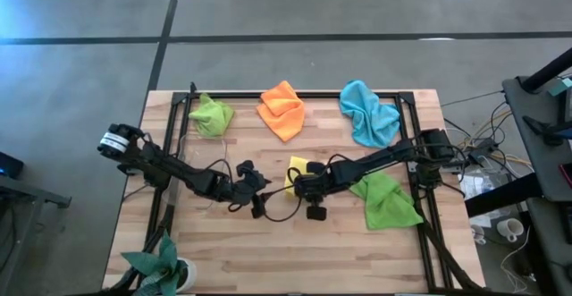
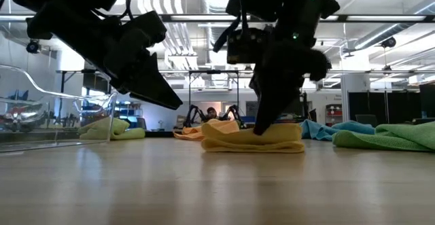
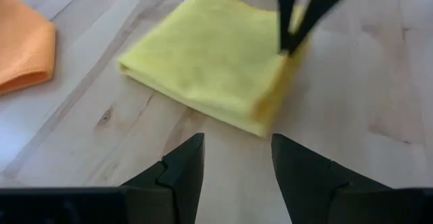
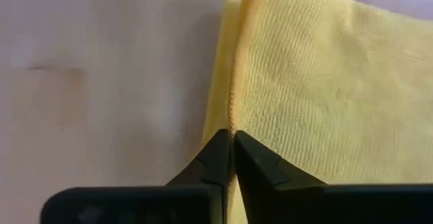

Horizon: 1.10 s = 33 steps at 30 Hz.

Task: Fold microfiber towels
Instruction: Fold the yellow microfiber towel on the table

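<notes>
high view: overhead, facing straight down, far enough to frame the whole table (image 1: 295, 242) and floor around it. low view: at tabletop height, facing level across the boards toward the room, close to the yellow towel (image 2: 253, 139), which sits at centre. left wrist view: close, angled down past its own fingers (image 3: 183, 170), the yellow towel at 12 o'clock. right wrist view: nearest of all, almost against that towel's edge. all four views share the yellow towel; the high, low and left wrist views also share the orange towel (image 1: 282, 108).
</notes>
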Each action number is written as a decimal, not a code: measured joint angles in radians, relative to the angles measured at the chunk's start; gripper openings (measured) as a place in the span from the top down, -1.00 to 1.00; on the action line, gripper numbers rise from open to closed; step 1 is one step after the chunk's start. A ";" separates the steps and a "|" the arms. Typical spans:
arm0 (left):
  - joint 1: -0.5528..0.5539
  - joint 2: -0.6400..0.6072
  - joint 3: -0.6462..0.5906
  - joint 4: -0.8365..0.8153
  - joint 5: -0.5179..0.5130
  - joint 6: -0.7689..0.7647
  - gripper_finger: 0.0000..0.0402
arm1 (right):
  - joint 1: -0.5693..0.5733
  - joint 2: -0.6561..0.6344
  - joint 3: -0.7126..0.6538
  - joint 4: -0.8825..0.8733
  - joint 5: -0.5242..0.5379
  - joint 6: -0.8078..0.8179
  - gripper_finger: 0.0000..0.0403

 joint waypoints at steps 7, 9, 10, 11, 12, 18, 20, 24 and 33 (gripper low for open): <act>0.003 0.000 0.000 0.008 0.000 0.005 0.22 | 0.021 0.000 -0.005 -0.014 -0.054 -0.054 0.63; 0.006 0.000 0.001 0.009 0.000 0.006 0.22 | 0.027 0.000 0.001 -0.025 -0.094 -0.060 0.53; 0.008 0.000 0.002 0.009 0.000 0.006 0.22 | 0.031 -0.001 0.008 -0.037 -0.107 -0.067 0.47; 0.011 0.000 0.006 0.010 0.001 0.010 0.22 | 0.035 -0.003 0.019 -0.052 -0.107 -0.074 0.42; 0.015 0.000 0.011 0.020 0.001 0.023 0.22 | 0.038 -0.007 0.031 -0.076 -0.095 -0.077 0.37; 0.082 0.030 0.034 0.126 0.002 0.144 0.22 | 0.060 -0.050 0.066 -0.172 0.161 -0.053 0.23; 0.115 0.059 0.044 0.170 0.009 0.182 0.22 | 0.074 -0.052 0.042 -0.169 0.224 -0.023 0.24; 0.165 0.157 0.069 0.263 0.091 0.246 0.22 | 0.094 -0.040 -0.021 -0.130 0.285 0.058 0.31; 0.156 0.360 0.214 0.145 0.376 0.314 0.22 | 0.137 -0.039 -0.103 -0.136 0.222 0.046 0.29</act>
